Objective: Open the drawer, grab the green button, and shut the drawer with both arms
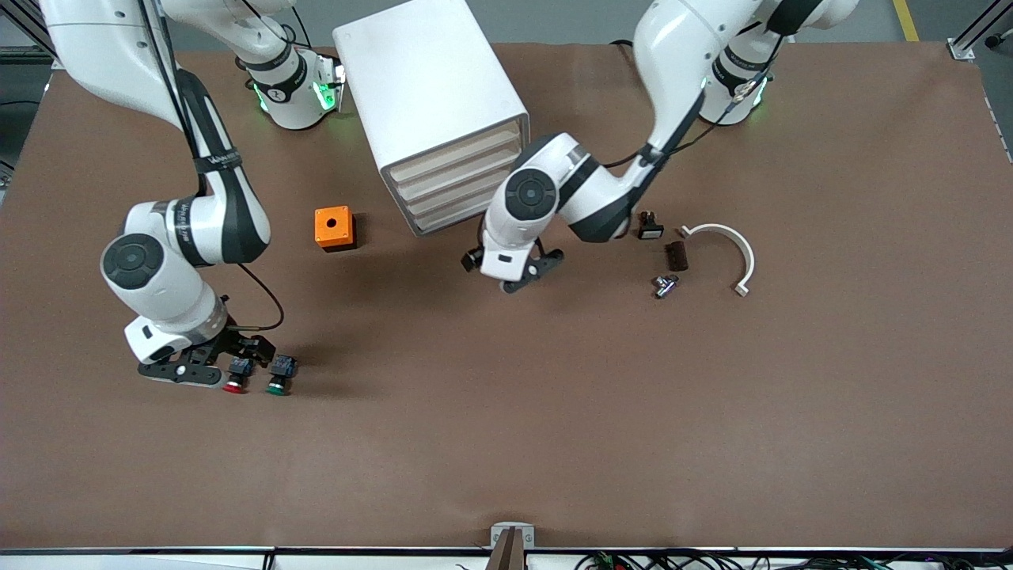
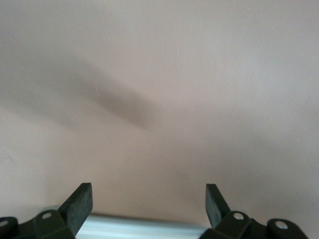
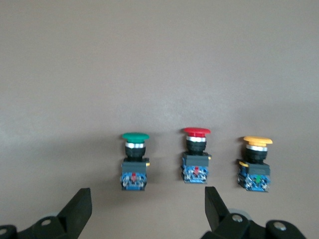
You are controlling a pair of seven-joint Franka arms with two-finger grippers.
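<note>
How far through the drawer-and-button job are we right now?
Looks nearly finished. All four shallow white plastic drawers of the white boxy cabinet sit shut, the third drawer included. The small green-capped push button lies on the brown table beside red-capped and orange-yellow-capped ones. The open right gripper is over them; the open left gripper moves empty before the cabinet. Nothing obvious remains.
</note>
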